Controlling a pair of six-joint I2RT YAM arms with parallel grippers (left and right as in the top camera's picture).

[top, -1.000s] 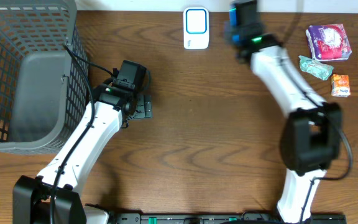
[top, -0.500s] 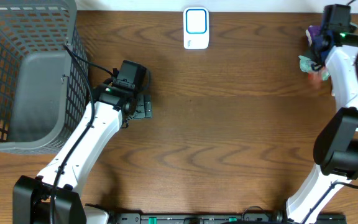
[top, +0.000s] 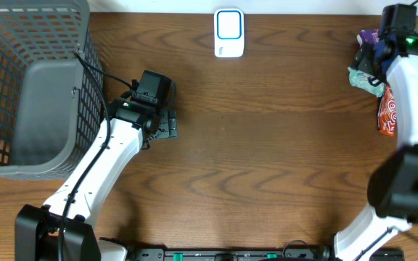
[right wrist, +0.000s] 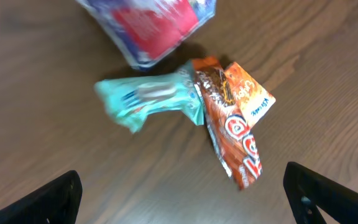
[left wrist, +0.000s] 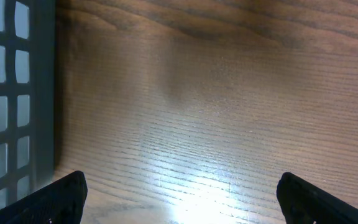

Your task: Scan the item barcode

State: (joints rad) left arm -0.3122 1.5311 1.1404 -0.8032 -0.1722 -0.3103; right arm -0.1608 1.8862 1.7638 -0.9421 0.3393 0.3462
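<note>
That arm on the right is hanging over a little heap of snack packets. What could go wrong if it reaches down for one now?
The teal packet, long orange wrapper and small orange packet lie touching or overlapping, so the open right jaws might pinch two together or nudge the heap apart. No barcode shows on any upward face, so whichever packet it lifts may need turning before the white scanner can read it.

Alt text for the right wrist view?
The open right gripper hovers empty over a wooden table, where a teal wrapper touches a long orange packet; a purple and red pouch is cut off at the top.
</note>
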